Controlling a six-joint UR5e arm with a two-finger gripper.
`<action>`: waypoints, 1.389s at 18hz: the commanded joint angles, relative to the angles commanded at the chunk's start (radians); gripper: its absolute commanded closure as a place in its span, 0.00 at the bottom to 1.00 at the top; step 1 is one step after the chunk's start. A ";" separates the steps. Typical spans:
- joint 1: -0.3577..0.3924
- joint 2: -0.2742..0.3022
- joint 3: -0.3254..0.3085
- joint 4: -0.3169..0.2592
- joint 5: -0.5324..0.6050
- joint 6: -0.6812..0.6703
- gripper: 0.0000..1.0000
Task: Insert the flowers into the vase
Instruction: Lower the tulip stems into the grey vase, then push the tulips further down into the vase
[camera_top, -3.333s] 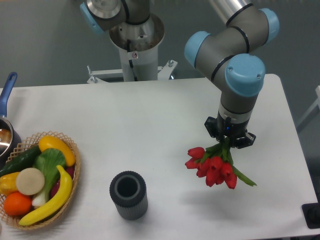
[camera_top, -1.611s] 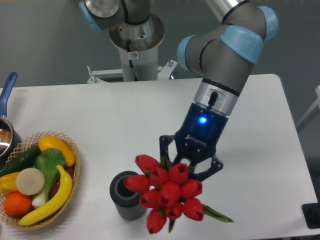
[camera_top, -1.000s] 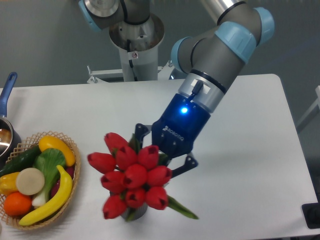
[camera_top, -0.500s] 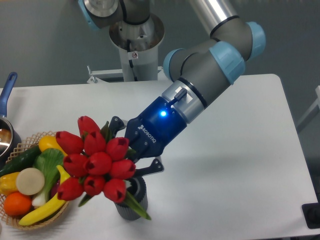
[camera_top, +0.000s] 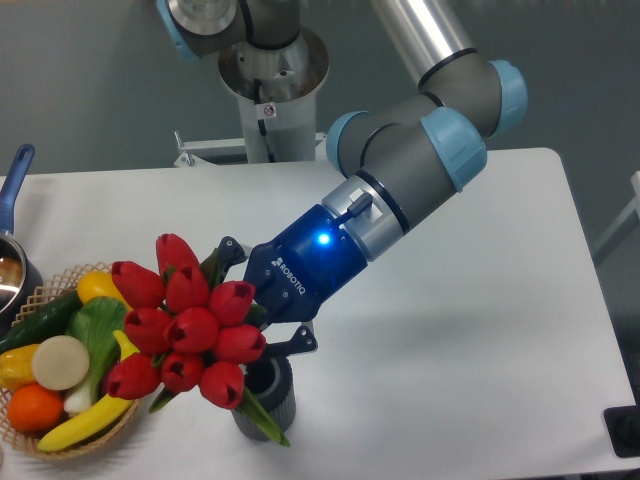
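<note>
Arm: you are seeing it reaching down-left from the upper right, wrist tilted, blue light glowing. Gripper (camera_top: 252, 300): fingers clamping the flowers (camera_top: 185, 322) by the stems. Flowers: hanging tilted leftward, above the vase (camera_top: 268, 398) and overlapping the wicker basket (camera_top: 120, 420) rim.

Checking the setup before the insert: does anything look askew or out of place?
The flowers sit tilted in the gripper, heads leaning left over the wicker basket rather than upright over the vase. Nothing looks spilled or damaged.
</note>
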 joint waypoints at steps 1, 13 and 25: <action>0.002 0.002 -0.005 0.000 0.000 0.000 0.85; 0.000 -0.018 -0.040 0.000 0.017 0.041 0.83; -0.003 -0.017 -0.176 0.000 0.064 0.201 0.77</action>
